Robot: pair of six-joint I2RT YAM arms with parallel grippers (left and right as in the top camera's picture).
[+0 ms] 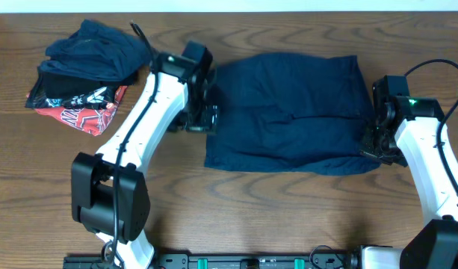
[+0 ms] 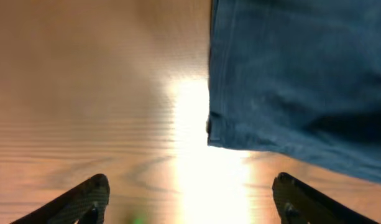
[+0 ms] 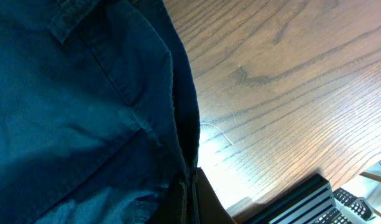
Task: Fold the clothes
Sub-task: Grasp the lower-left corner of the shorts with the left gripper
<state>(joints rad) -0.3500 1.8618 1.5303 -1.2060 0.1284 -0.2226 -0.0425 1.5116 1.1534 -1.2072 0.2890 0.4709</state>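
Note:
A wide plain navy garment (image 1: 288, 112) lies spread flat in the middle of the wooden table. My left gripper (image 1: 204, 113) is at its left edge. In the left wrist view its fingers (image 2: 190, 205) are wide open and empty over bare wood, with the garment's corner (image 2: 302, 81) just ahead and to the right. My right gripper (image 1: 376, 138) is at the garment's right edge near the front corner. In the right wrist view its fingers (image 3: 191, 196) are closed together on the navy cloth's edge (image 3: 72, 93).
A pile of dark navy clothes (image 1: 94, 52) lies at the back left of the table, with a red-and-black printed garment (image 1: 83, 110) under it. A black rail (image 3: 302, 199) runs along the table's front edge.

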